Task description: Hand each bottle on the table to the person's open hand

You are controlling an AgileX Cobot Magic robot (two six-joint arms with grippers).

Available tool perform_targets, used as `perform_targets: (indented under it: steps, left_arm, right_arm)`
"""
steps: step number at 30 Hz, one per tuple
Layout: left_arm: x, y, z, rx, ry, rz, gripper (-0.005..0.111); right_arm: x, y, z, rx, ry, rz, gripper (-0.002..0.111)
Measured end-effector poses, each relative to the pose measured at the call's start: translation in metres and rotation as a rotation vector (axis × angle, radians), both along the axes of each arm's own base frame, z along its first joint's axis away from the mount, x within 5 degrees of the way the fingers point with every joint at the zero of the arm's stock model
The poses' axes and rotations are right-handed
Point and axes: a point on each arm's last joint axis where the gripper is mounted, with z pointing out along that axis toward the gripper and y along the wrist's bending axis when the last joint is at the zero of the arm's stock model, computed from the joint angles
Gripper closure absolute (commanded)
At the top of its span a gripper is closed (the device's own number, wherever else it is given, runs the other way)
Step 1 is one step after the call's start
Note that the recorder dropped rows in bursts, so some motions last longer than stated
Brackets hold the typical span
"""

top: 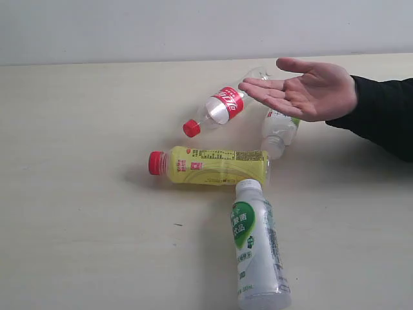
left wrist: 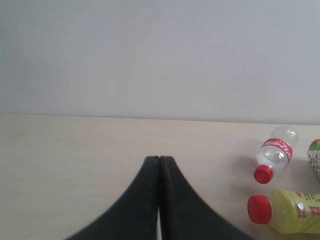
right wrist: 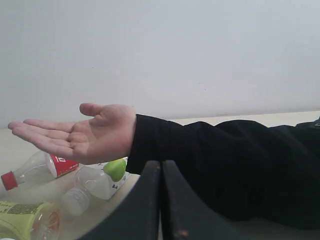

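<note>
Exterior view: all four bottles lie on their sides on the pale, faintly grained worktop point(top: 77, 226). We judge that no handover is done and the first pick is ahead. The person's open hand point(top: 303, 90) hovers palm up over the far whitish bottle point(top: 279, 132). The clear red-capped bottle point(top: 219, 108), yellow bottle point(top: 213, 166) and near whitish bottle point(top: 258, 252) are smooth, round plastic, likely to roll.

Left wrist view: the left jaws are clenched on nothing, matte black, apart from the bottles.

Right wrist view: the right jaws are likewise clenched empty, near the black sleeve point(right wrist: 225, 165). Next we must part one pair and grip across a bottle's body.
</note>
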Motion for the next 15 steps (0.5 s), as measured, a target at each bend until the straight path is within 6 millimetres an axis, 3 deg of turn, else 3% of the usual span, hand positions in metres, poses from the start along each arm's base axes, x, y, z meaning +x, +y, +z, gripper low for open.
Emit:
perform_targets:
  steps: [15]
  left_arm:
    - [0.0,0.0,-0.0001,0.0,0.002,0.0,0.107]
  right_arm:
    - [0.0002,0.0004,0.004,-0.013,-0.045,0.005,0.108]
